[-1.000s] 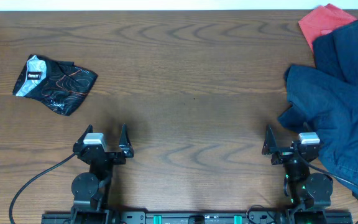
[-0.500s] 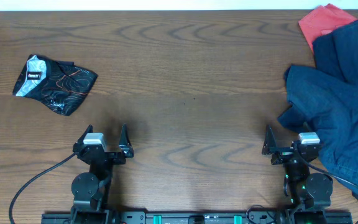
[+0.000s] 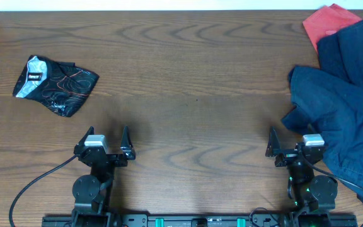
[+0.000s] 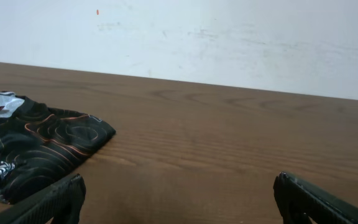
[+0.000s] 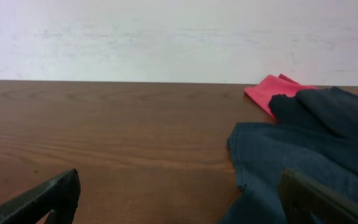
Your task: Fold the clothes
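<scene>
The jersey [image 3: 55, 84] lies crumpled at ten o'clock on the table [image 3: 194, 75], well apart from both arms. The left gripper [image 3: 104, 142] sits at seven o'clock, jaws spread wide and empty. The right gripper [image 3: 293, 148], at five o'clock, is likewise spread and empty, just beside a blue fabric pile [image 3: 345, 107] at three o'clock. A red cloth [image 3: 325, 22] peeks out at one o'clock.

Jersey [image 3: 55, 78] black (orange-white swirls), pile [image 3: 342, 107] navy, cloth [image 3: 323, 22] red.
</scene>
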